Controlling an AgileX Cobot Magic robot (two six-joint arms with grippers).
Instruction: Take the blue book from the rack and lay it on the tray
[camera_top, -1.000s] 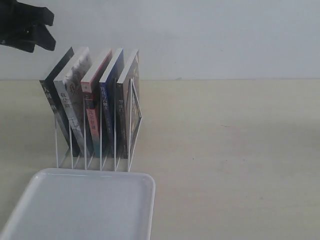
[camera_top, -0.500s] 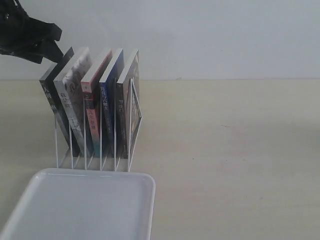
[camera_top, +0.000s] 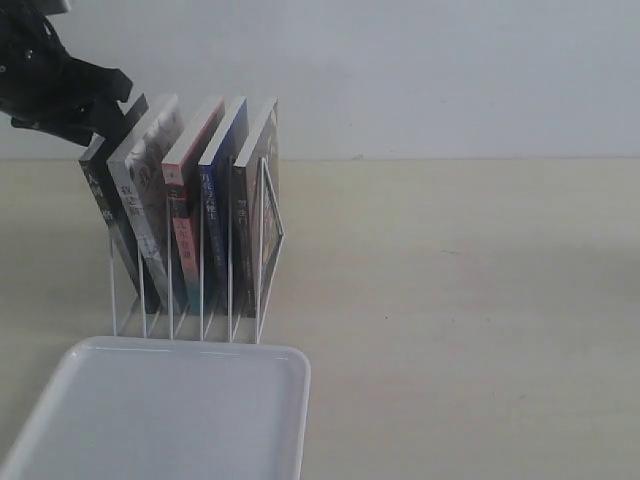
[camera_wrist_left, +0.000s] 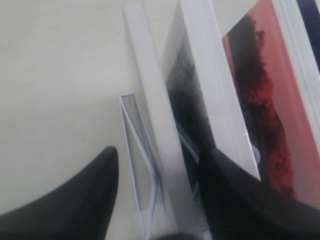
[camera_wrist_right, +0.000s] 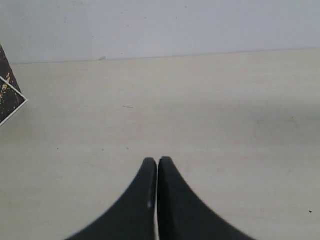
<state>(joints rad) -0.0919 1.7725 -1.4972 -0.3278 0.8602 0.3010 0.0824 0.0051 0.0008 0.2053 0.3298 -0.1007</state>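
left end effector (camera_wrist_left: 160, 155) astride black book's (camera_top: 103, 195) top edge

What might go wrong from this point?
The open left hand sits at the black book at the end of the rack, not at the blue book three slots over, so it may take the wrong one. The books lean close together, so pulling the blue one may drag the red-spined book along.

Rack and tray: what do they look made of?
The rack looks like thin white-coated metal wire: slim upright rods. The tray looks like smooth white plastic, slightly glossy, with rounded corners and a low rim; possibly melamine.
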